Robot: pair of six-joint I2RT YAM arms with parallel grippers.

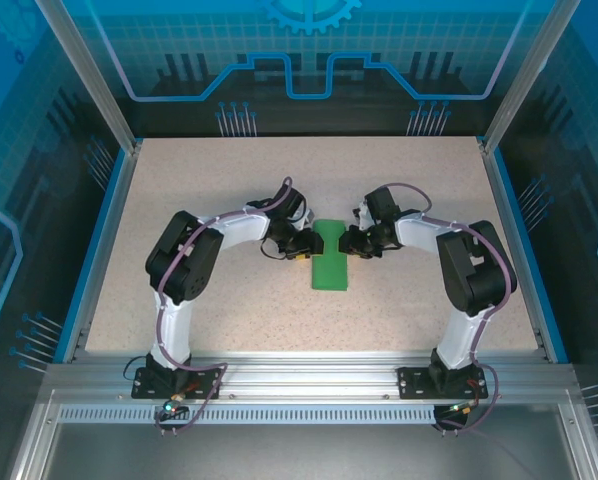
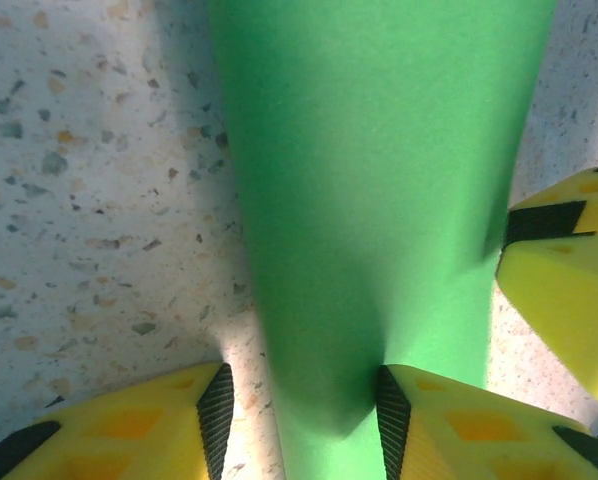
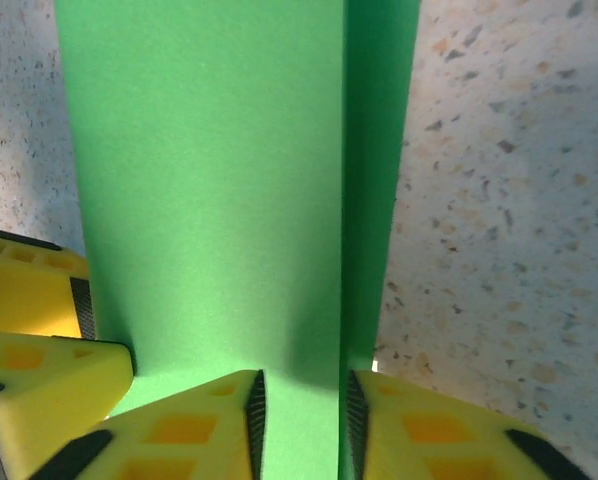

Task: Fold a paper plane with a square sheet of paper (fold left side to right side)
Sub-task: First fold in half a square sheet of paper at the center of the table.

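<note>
The green paper (image 1: 330,262) lies folded into a narrow strip at the middle of the speckled surface (image 1: 179,180), its long side running from near to far. Its far end is no wider than the rest. The paper is plain, but the yellow fingers (image 2: 459,425) beside it have orange and black patches.

The left gripper (image 1: 301,244) sits just left of the paper's far half and the right gripper (image 1: 353,242) just right of it. Both point inward at the strip.

In the left wrist view the left gripper's jaws stand apart. The paper rises between them and touches the right-hand pad, while a sliver of bare surface shows beside the other. A yellow finger (image 2: 564,290) of the right gripper sits close at the paper's opposite edge.

In the right wrist view the right gripper (image 3: 304,385) is also spread. A folded edge of the paper runs up through the gap, with neither pad pressed onto it.

Bare surface surrounds the paper on all sides. The blue rims (image 1: 97,250) to its left and right are well apart from it, as is the aluminium rail (image 1: 309,375) nearer than it. Beyond it stands a blue back panel with a gear outline (image 1: 309,12).
</note>
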